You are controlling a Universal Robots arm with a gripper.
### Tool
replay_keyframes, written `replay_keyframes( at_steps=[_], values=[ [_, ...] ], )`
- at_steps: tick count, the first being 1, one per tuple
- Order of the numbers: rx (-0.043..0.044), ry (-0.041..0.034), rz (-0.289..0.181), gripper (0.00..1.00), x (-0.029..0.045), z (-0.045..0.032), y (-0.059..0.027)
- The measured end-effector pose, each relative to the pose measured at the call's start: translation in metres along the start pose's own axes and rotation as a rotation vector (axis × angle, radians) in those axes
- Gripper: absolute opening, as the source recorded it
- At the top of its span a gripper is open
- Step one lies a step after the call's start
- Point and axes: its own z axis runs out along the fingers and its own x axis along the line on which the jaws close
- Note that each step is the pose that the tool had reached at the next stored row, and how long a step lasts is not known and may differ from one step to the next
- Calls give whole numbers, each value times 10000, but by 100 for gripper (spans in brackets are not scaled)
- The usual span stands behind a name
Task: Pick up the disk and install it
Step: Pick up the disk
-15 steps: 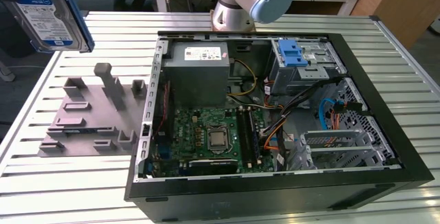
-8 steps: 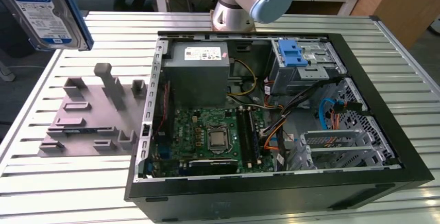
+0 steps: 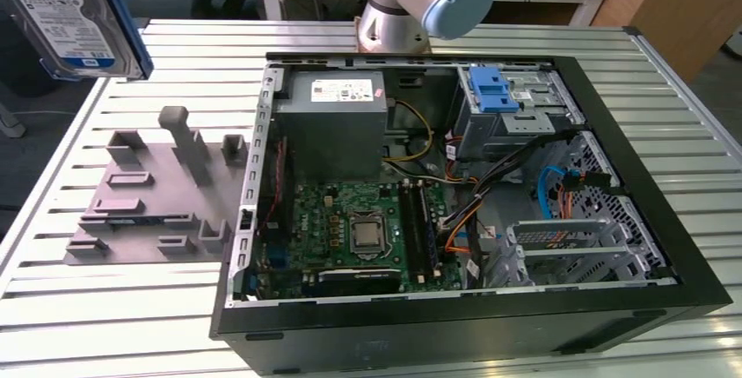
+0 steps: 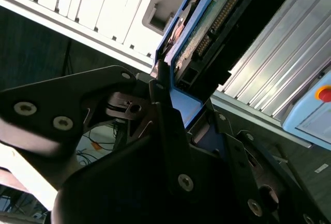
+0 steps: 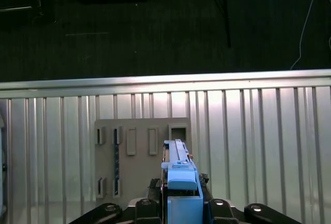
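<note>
my gripper (image 4: 182, 102) is clamped on the disk (image 3: 72, 15), holding it high over the grey fixture plate (image 3: 116, 252), well apart from the open computer case (image 3: 464, 326). the pickup looks done. the disk is not yet in the drive cage (image 3: 510, 104), so installing remains.

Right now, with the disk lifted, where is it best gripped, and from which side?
Grip one short end, squeezing the two broad faces, coming in along its length, as the tool seems to here. The disk is a thin flat slab framed by a blue bracket, so those faces are parallel and the far end is left free.
</note>
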Motion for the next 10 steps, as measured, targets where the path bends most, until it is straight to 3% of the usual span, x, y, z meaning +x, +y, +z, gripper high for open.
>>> replay_keyframes(
  at_steps=[3,10],
  values=[
    [2,-1,0,37,73,0,-3],
    [0,0,0,37,85,-301,4]
  ],
)
